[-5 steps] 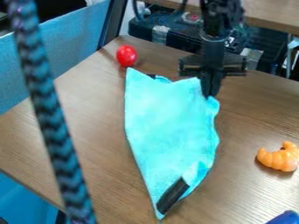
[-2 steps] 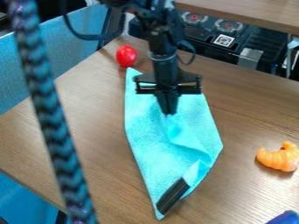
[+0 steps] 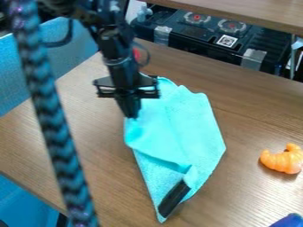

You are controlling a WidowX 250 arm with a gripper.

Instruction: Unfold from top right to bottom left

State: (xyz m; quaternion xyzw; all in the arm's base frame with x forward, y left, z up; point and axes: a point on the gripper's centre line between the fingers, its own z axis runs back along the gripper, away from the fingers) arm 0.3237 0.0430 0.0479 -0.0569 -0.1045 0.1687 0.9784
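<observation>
Teal-and-dark braided cord (image 3: 52,119) hangs nearest my camera, and beyond it a blue object (image 3: 287,221) pokes in at the lower right corner. The cloth (image 3: 192,128) lies mid-table, its pointed near end marked by a black strip (image 3: 172,197) that has stayed put. A small fold crosses just above that strip. The orange croissant (image 3: 284,159) sits off to the right, straight on the table (image 3: 254,106) rather than in any container.

Farther up, I have brought the gripper (image 3: 131,116) from the cloth's upper right, across its middle, to its left edge. The fingers are narrow, pinched on cloth, and the flap has swung over with them. I judge the sweep leftward well along; the downward part looks unfinished, so I would draw the corner lower before letting go. Pulling too hard could drag the whole cloth.

Past the arm, a red object (image 3: 137,54) is partly hidden. Behind the table stands a black unit (image 3: 189,35) with round knobs.
</observation>
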